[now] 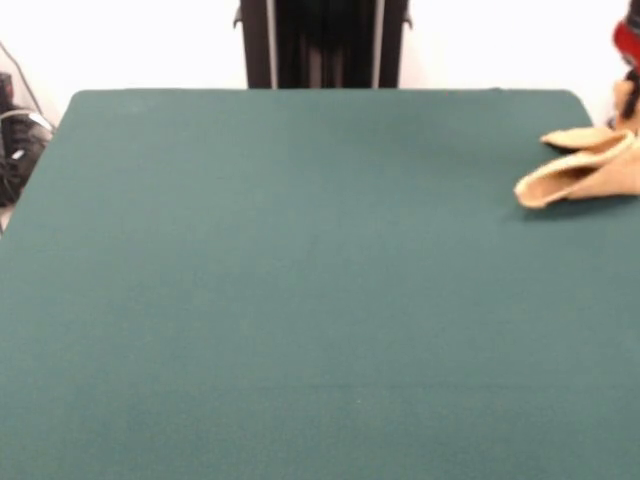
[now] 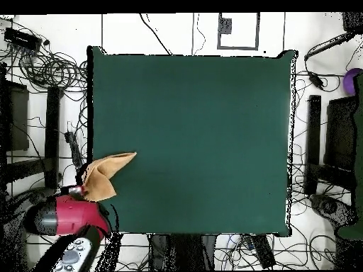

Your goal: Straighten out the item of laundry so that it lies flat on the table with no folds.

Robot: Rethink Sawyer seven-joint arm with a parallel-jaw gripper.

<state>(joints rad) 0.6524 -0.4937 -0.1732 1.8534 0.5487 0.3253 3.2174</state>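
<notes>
At the table's (image 2: 191,134) 8 o'clock edge overhead, the mustard-orange towel (image 2: 105,173) lies bunched, folded into a wedge, long axis pointing its tip toward 2 o'clock. It looks doubled, layers gaping. My gripper (image 2: 79,188) sits at its 8 o'clock end, touching it; whether it's clamped I cannot tell.

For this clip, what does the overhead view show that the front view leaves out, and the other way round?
Only the overhead view shows more than a sliver of the red arm beyond the table's edge, the cables on the floor, and the full outline of the table. Only the front view shows the front of the dark pedestal at the far side. Both show the towel, folded and bunched at the table's edge beside the arm, not flat.
</notes>
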